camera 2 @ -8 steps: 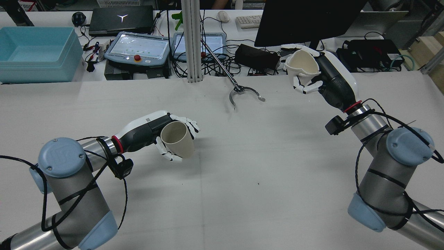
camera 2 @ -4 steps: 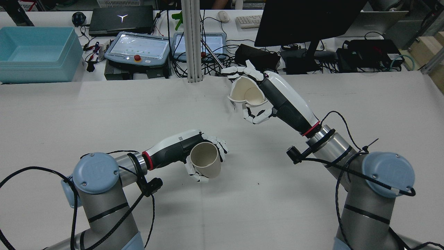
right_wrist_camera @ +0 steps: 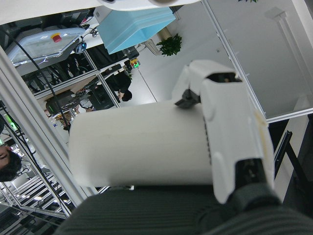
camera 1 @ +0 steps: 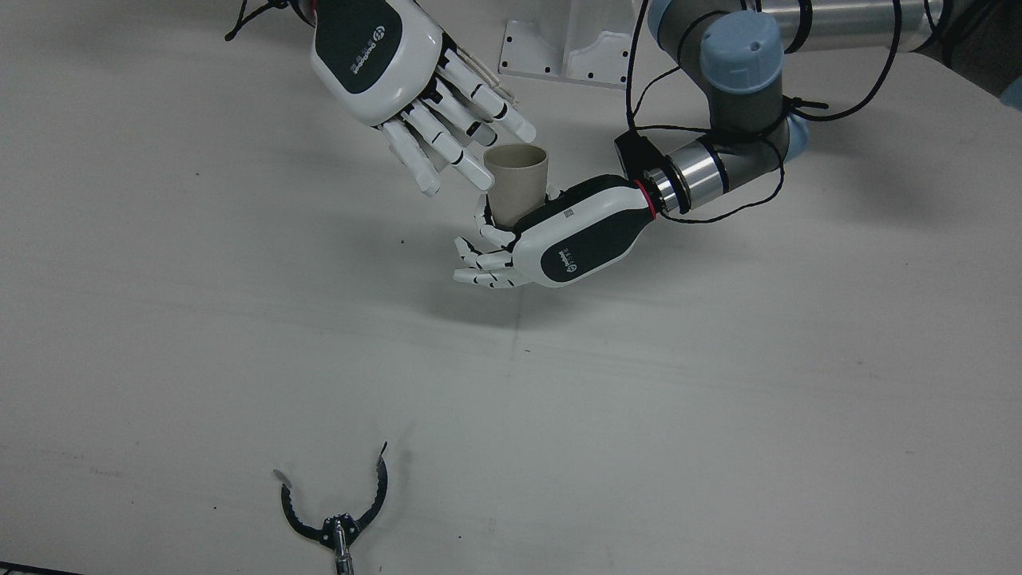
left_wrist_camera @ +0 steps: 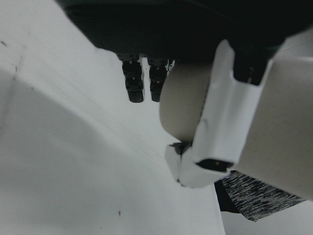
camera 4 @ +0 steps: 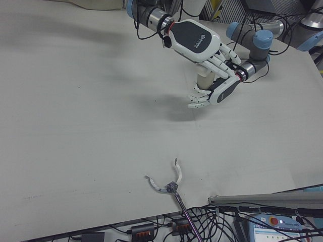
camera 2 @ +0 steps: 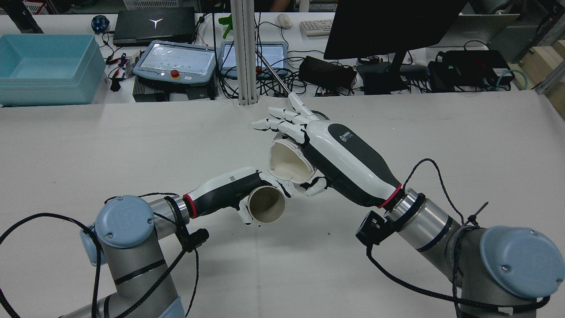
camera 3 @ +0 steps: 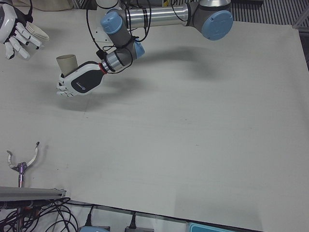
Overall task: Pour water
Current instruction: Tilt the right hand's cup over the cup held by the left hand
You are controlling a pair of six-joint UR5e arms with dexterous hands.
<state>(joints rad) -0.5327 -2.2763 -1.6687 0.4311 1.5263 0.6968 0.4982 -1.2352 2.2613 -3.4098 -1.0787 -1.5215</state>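
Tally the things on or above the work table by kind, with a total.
Cups: 2, a tan cup in the left hand and a white cup in the right hand
Grabber tools: 1, the claw lying on the table
Total: 3

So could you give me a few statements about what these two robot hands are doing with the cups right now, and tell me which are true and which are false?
1. The left hand holds a tan cup. True.
2. The right hand is empty. False: it holds a white cup.
3. The white cup is held above the tan cup, its mouth not facing down. True, as the rear view shows.
4. The tan cup stands on the table by itself. False: it is gripped in the left hand.
5. A metal claw tool lies on the table, apart from both hands. True.
6. Water can be seen streaming between the cups. False: no water shows in any view.
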